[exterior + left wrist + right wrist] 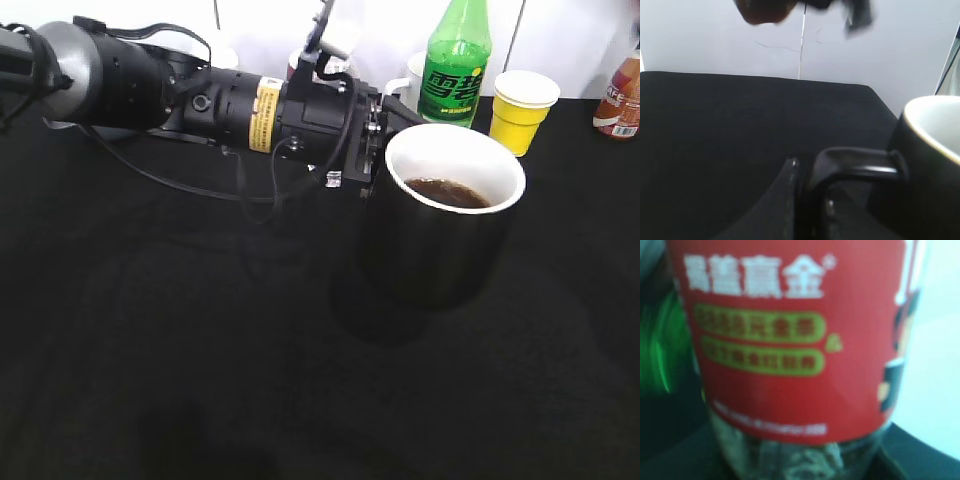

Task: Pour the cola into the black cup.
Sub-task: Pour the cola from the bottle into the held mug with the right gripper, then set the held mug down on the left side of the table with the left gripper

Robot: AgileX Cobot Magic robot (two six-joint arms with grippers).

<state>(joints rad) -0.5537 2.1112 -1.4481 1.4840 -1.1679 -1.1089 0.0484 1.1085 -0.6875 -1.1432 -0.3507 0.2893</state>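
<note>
The black cup is held up right of centre above the black table, with dark liquid inside its white interior. My left gripper reaches in from the left and is shut on the cup's handle. The left wrist view shows its fingers around that handle and the cup's wall at the right. The cola bottle, with its red label and white lettering, fills the right wrist view and is held by my right gripper, whose fingers are hidden. A brown blur at the top of the left wrist view may be the bottle.
A tall green soda bottle, a yellow paper cup and a small orange-brown bottle stand along the back edge. A white mug stands behind the left arm. A white wall runs behind the table.
</note>
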